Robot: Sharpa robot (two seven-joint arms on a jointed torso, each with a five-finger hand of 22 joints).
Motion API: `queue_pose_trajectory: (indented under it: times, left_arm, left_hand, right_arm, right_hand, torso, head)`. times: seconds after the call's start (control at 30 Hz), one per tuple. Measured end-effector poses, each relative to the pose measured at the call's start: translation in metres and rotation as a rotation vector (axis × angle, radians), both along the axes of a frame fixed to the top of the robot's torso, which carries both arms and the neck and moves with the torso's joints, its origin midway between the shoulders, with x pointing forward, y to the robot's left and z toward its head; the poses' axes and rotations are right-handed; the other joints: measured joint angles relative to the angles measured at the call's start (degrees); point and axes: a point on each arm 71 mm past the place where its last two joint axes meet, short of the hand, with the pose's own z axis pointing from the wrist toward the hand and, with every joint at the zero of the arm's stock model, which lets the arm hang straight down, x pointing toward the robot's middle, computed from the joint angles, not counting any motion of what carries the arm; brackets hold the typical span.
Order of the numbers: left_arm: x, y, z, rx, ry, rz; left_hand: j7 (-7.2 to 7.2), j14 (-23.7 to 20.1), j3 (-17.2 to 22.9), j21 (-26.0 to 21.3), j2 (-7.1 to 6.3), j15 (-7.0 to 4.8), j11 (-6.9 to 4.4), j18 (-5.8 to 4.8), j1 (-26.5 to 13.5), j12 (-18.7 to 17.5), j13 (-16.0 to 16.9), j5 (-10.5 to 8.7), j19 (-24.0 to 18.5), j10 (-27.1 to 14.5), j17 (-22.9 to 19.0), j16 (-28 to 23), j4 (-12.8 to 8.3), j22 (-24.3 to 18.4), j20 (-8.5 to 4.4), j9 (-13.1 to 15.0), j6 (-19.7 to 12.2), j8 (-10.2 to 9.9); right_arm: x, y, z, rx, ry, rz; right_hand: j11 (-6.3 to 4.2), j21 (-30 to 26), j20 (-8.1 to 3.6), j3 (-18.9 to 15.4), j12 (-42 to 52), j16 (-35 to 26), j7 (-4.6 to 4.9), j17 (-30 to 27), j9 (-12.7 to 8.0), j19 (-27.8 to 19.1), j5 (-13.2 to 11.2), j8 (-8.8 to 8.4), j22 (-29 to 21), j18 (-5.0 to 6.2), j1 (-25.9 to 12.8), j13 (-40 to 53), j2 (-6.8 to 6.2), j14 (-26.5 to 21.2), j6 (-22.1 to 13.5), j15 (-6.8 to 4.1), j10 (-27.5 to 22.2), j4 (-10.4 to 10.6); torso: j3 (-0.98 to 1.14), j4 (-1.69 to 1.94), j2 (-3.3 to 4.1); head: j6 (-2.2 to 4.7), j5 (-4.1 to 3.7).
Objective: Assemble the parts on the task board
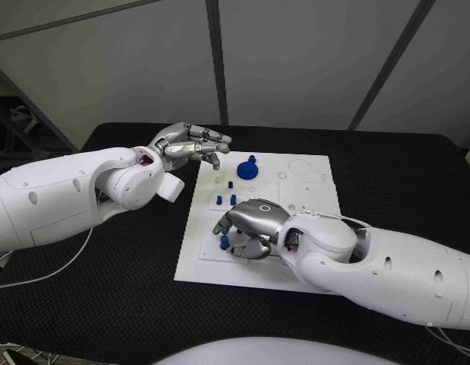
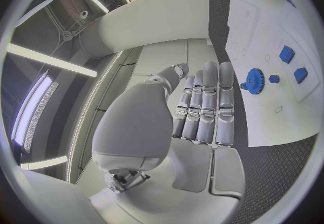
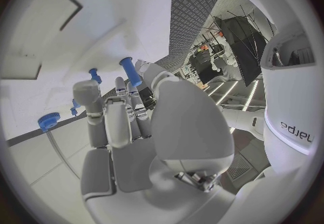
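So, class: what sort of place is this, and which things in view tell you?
Probably a robotics lab or test cell. A white task board with small blue parts lies on a black table, plain grey panels stand behind, and photo umbrellas stand nearby.

The task board [image 1: 301,262] is lying in the middle of the counter [image 1: 103,304]. A gear [image 1: 249,169] is sitting on the board near its far edge, toward its left side. Small pegs [image 1: 227,199] are standing nearer, along the left side. The right hand [image 1: 246,228] is hovering over the board's near-left part, above a part [image 1: 225,242]. The left hand [image 1: 192,144] is hovering off the board's far-left corner.
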Motion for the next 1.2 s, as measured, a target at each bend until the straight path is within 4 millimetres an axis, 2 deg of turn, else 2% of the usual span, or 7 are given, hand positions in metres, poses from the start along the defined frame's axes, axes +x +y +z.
queue_pose_trajectory:
  times: [0.23, 0.4, 0.57, 0.77, 0.87, 1.0, 1.2]
  left_arm:
    - [0.0, 0.0, 0.0, 0.0, 0.001, 0.0]
    - [0.0, 0.0, 0.0, 0.001, 0.002, 0.0]
    - [0.0, 0.002, -0.001, 0.003, 0.003, 0.003]
    - [0.0, 0.003, -0.001, 0.004, 0.005, 0.005]
    - [0.001, 0.004, -0.001, 0.006, 0.006, 0.007]
    - [0.001, 0.004, -0.002, 0.007, 0.008, 0.007]
    - [0.0, 0.003, -0.004, 0.008, 0.012, 0.006]
  left_hand:
    - [0.0, 0.0, 0.0, 0.0, 0.0, 0.0, 0.0, 0.0, 0.0, 0.0, 0.0, 0.0, 0.0, 0.0, 0.0, 0.0, 0.0, 0.0, 0.0, 0.0, 0.0, 0.0]
    - [0.0, 0.0, 0.0, 0.0, 0.0, 0.0, 0.0, 0.0, 0.0, 0.0, 0.0, 0.0, 0.0, 0.0, 0.0, 0.0, 0.0, 0.0, 0.0, 0.0, 0.0, 0.0]
    - [0.0, 0.0, 0.0, 0.0, 0.0, 0.0, 0.0, 0.0, 0.0, 0.06, 0.0, 0.0, 0.0, 0.0, -0.03, 0.0, 0.0, -0.04, 0.0, 0.0, 0.0, 0.0]
    - [0.0, 0.0, 0.0, 0.0, 0.0, 0.0, 0.0, 0.0, 0.0, 0.22, 0.0, 0.0, 0.0, 0.01, -0.07, 0.0, 0.0, -0.09, 0.0, 0.0, 0.0, 0.0]
    - [0.0, 0.0, 0.0, 0.0, 0.0, 0.0, 0.0, 0.0, 0.0, 0.22, 0.0, 0.0, 0.0, 0.01, -0.07, 0.0, 0.0, -0.09, 0.0, 0.0, 0.0, 0.0]
    - [0.0, 0.0, -0.16, 0.0, 0.0, 0.0, 0.0, 0.0, 0.0, 0.22, 0.0, 0.0, 0.0, 0.01, -0.07, 0.0, -0.16, -0.09, 0.0, 0.0, 0.0, 0.0]
    - [0.0, 0.0, -0.16, 0.0, -0.01, 0.0, 0.01, 0.0, 0.01, 0.22, 0.0, 0.0, 0.0, 0.01, -0.07, 0.0, -0.16, -0.09, 0.0, 0.0, 0.0, 0.0]
  right_arm:
    - [-0.002, -0.006, 0.005, 0.05, -0.018, -0.012]
    - [-0.004, -0.023, 0.011, 0.112, -0.036, -0.041]
    - [0.001, -0.063, 0.021, 0.169, -0.017, -0.139]
    - [0.021, -0.132, 0.03, 0.189, 0.074, -0.397]
    - [0.02, -0.158, 0.028, 0.177, 0.128, -0.502]
    - [0.017, -0.186, 0.029, 0.144, 0.154, -0.6]
    - [0.01, -0.203, 0.031, 0.097, 0.162, -0.665]
  right_hand:
    - [0.49, -2.85, 0.42, -3.45, 1.89, -1.6, -1.4, -2.96, 0.14, -2.61, 0.0, 0.0, -3.6, 0.93, 0.0, 0.21, 0.0, 0.13, -2.48, 0.29, -3.12, 0.31]
    - [-0.23, -3.1, 0.4, -4.92, 4.79, -1.6, 0.01, -3.23, 0.56, -2.58, 0.28, 0.71, -3.91, 0.93, 0.32, 0.68, 1.1, 0.13, -1.49, 0.29, -2.3, 0.67]
    - [-0.93, -3.02, -0.47, -6.13, 9.55, -1.61, 1.12, -3.04, 1.5, -1.71, 0.0, 3.08, -3.19, 0.93, -1.47, 1.94, 2.04, -0.1, 3.84, 0.02, 5.38, 2.72]
    - [-4.09, 1.49, -2.61, -11.36, 19.22, 0.99, -1.49, 1.73, 2.15, 3.95, -0.28, 5.16, 2.76, 0.92, -4.94, 8.1, -0.42, -0.05, 7.75, -2.87, 16.74, 6.64]
    - [-4.96, 4.28, -4.12, -16.12, 35.15, 3.91, -2.29, 5.59, 3.14, 7.13, 2.01, 6.98, 6.7, -0.48, -5.69, 25.49, 0.33, -0.07, 8.35, -3.64, 17.64, 9.66]
    - [-5.72, 6.94, -4.3, -21.33, 55.59, 6.81, -2.9, 6.01, 5.41, 9.73, 3.86, 9.96, 10.64, -1.43, -5.79, 50.57, 0.85, 0.04, 8.95, -4.15, 20.69, 13.2]
    - [-5.85, 8.01, -4.4, -25.4, 65.32, 7.92, -3.6, 6.01, 9.21, 10.41, 7.54, 13.82, 12.46, -1.38, -4.66, 64.18, 1.98, 0.03, 9.05, -4.15, 23.53, 15.6]
  torso:
    - [0.04, 0.0, 0.01]
    - [0.05, 0.0, 0.02]
    - [0.02, -0.09, -0.05]
    - [-0.09, -0.29, -0.25]
    - [-0.13, -0.47, -0.34]
    - [-0.18, -0.76, -0.43]
    - [-0.18, -0.94, -0.47]
  head:
    - [0.05, -0.01]
    - [0.16, -0.23]
    - [0.39, -0.79]
    - [0.88, -2.33]
    - [1.07, -3.2]
    - [1.24, -4.38]
    - [1.36, -5.49]
